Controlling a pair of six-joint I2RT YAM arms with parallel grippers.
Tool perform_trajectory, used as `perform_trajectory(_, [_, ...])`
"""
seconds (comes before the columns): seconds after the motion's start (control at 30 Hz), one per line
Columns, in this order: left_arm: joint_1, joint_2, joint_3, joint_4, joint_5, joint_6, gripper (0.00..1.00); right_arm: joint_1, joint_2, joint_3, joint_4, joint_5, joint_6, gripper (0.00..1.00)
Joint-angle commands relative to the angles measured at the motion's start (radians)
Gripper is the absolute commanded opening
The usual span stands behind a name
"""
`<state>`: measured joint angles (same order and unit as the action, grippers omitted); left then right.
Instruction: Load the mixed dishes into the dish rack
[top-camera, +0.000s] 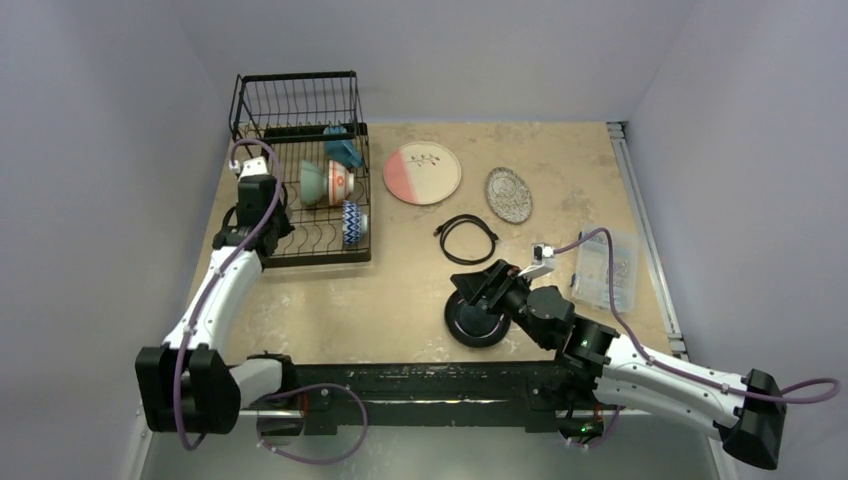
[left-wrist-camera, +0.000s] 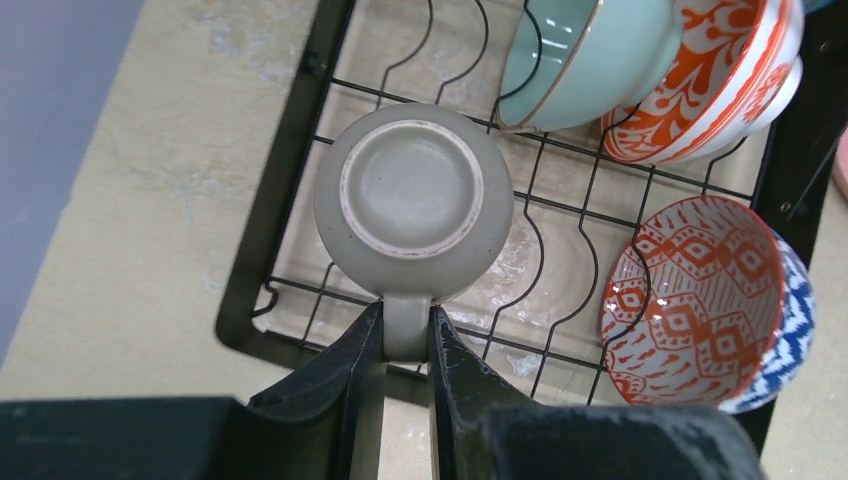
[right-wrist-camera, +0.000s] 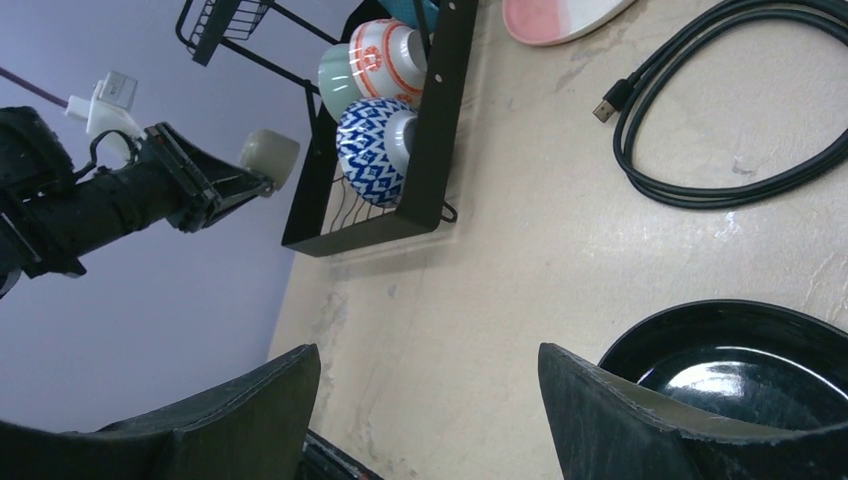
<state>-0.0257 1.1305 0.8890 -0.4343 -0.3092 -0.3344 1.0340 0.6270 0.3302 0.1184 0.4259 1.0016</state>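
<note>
Nearest us, our left fingers (left-wrist-camera: 345, 385) are pinching the handle of the small grey cup (left-wrist-camera: 412, 195), holding it base-up over the near left part of the dish rack (left-wrist-camera: 250, 300). Right of it in the rack, the mint-green bowl (left-wrist-camera: 580, 60), red-patterned bowl (left-wrist-camera: 710, 80) and a blue-and-red bowl (left-wrist-camera: 700, 300) are standing on edge. Farther right on the bench (top-camera: 400, 290), the pink-and-white large plate (top-camera: 422, 172), speckled grey small plate (top-camera: 508, 194) and black cable (top-camera: 468, 240) are lying apart. Our right fingers (right-wrist-camera: 250, 420) are hanging wide open, gripping nothing, over the black plate (right-wrist-camera: 740, 360).
</note>
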Motion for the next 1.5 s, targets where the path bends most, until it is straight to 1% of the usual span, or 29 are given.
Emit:
perform_trajectory(0.0, [0.011, 0.107, 0.005, 0.142, 0.054, 0.012, 0.0, 0.003, 0.026, -0.004, 0.023, 0.027, -0.006, 0.8])
perform_trajectory(0.1, [0.017, 0.146, 0.005, 0.149, 0.053, 0.037, 0.0, 0.002, 0.03, -0.003, 0.028, 0.027, -0.009, 0.8])
perform_trajectory(0.23, [0.017, 0.181, -0.008, 0.173, 0.014, 0.046, 0.0, 0.0, 0.025, -0.006, 0.031, 0.034, -0.011, 0.8])
perform_trajectory(0.5, [0.02, 0.32, 0.066, 0.164, -0.032, 0.031, 0.0, -0.005, 0.031, -0.013, 0.036, 0.031, -0.009, 0.8])
perform_trajectory(0.6, [0.019, 0.337, 0.056, 0.205, -0.056, 0.036, 0.0, -0.005, 0.024, -0.008, 0.019, 0.036, -0.007, 0.8])
perform_trajectory(0.8, [0.02, 0.366, 0.059, 0.244, -0.053, 0.048, 0.0, -0.008, 0.018, -0.013, 0.026, 0.053, -0.01, 0.8])
perform_trajectory(1.0, [0.023, 0.402, 0.073, 0.27, -0.055, 0.052, 0.0, -0.011, 0.065, 0.002, 0.042, 0.041, -0.017, 0.8])
perform_trajectory(1.1, [0.026, 0.414, 0.075, 0.291, -0.033, 0.061, 0.0, -0.012, 0.08, 0.006, 0.046, 0.036, -0.015, 0.8])
perform_trajectory(1.17, [0.058, 0.422, 0.082, 0.284, -0.019, 0.056, 0.0, -0.012, 0.082, 0.009, 0.046, 0.036, -0.016, 0.8])
perform_trajectory(1.47, [0.066, 0.451, 0.103, 0.245, -0.008, 0.027, 0.0, -0.014, 0.08, 0.012, 0.045, 0.03, -0.013, 0.8])
